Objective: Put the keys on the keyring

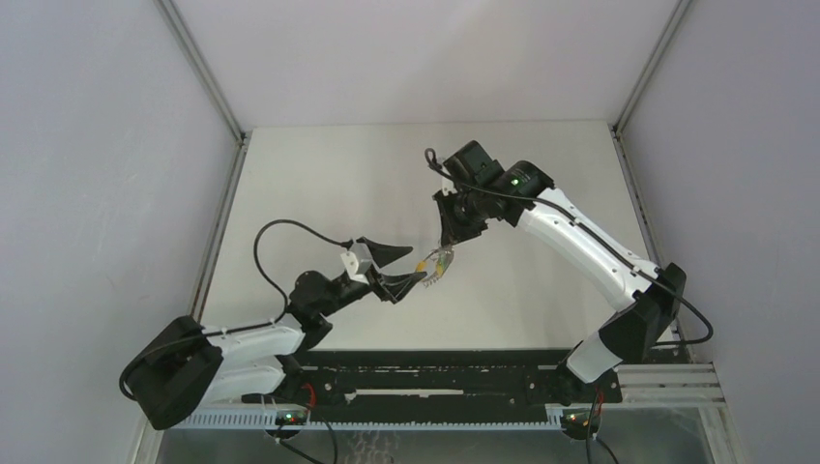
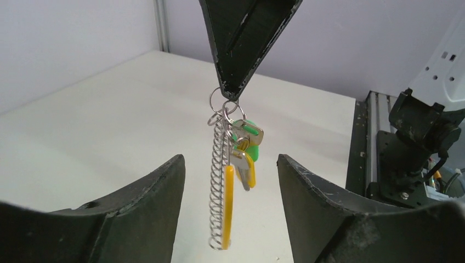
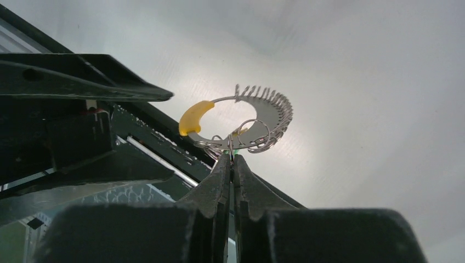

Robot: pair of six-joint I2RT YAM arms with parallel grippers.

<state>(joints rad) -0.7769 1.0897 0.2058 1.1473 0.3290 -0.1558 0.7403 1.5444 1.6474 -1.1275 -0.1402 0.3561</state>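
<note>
My right claw (image 3: 231, 159) is clenched on the small rings (image 3: 216, 146) at the top of the keyring (image 2: 217, 175), so the whole bunch hangs in the air above the table (image 2: 109, 126). My left claw (image 2: 230, 160) stands open, one finger on each side of the bunch, touching nothing. The green key (image 2: 251, 131) and the yellow key (image 2: 249, 167) dangle just beside the big ring. They seem threaded on already, but edge-on I cannot be sure. The bunch looks light, thin and stiff, and I judge it slippery and quick to swing. The best hold is flat on the big ring's rim, not on the tiny keys.
</note>
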